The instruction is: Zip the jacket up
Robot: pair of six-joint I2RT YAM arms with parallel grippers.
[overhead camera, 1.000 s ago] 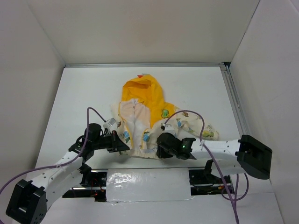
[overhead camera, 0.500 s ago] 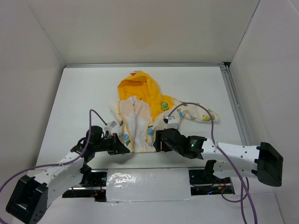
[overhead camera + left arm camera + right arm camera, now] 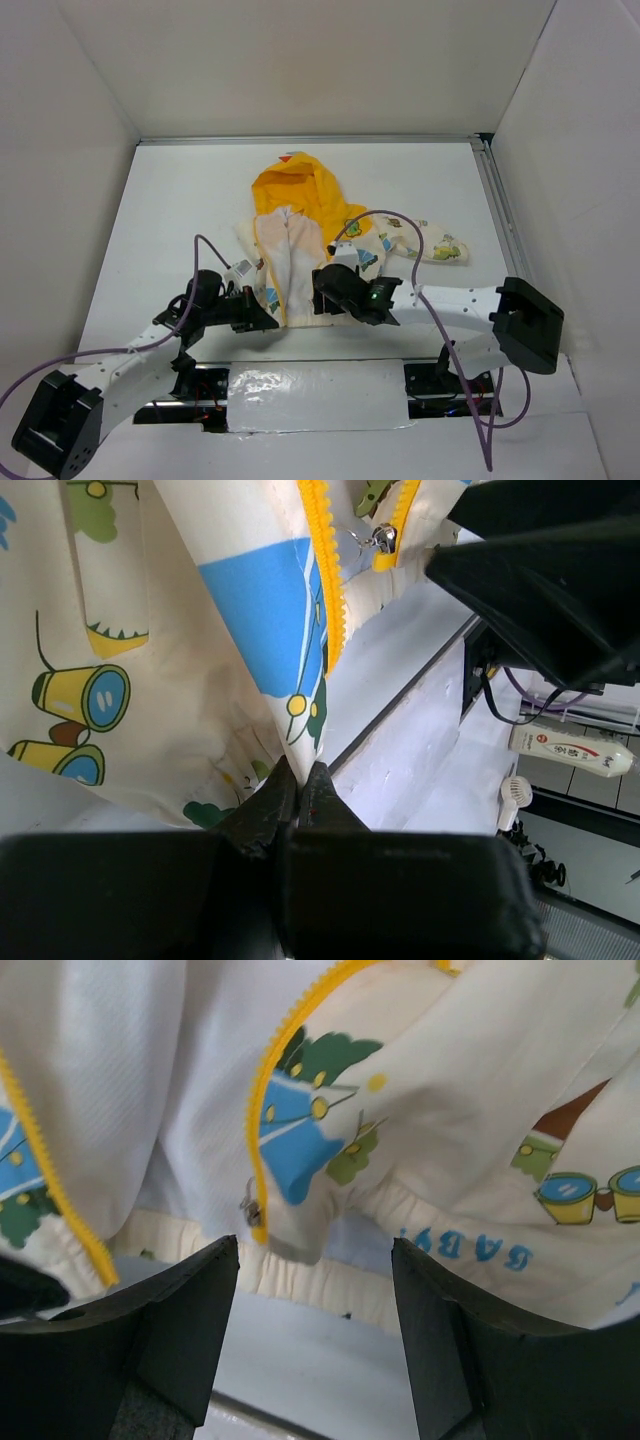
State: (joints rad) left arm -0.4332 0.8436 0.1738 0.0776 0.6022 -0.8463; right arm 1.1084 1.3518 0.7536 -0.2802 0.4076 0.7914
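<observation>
The jacket [image 3: 300, 235] lies face up with its front open, yellow hood [image 3: 295, 188] at the far end and one sleeve [image 3: 430, 245] stretched right. My left gripper [image 3: 270, 318] is shut on the bottom corner of the jacket's left front panel [image 3: 300, 735], beside the yellow zipper teeth [image 3: 322, 590]. My right gripper [image 3: 322, 290] hovers open over the bottom hem of the other panel [image 3: 450, 1110]. Its fingers [image 3: 180, 1330] straddle the lower zipper end, where a small metal slider [image 3: 250, 1208] shows. Nothing sits between them.
White walls enclose the table on three sides, and a metal rail [image 3: 500, 220] runs along its right edge. A taped strip [image 3: 315, 395] lies between the arm bases. Purple cables [image 3: 400, 225] loop over the jacket's right side.
My right gripper has moved left and away from the base, over the hem, and its jaws have opened wider. The hood and sleeve have shifted a little. The left gripper holds as before.
</observation>
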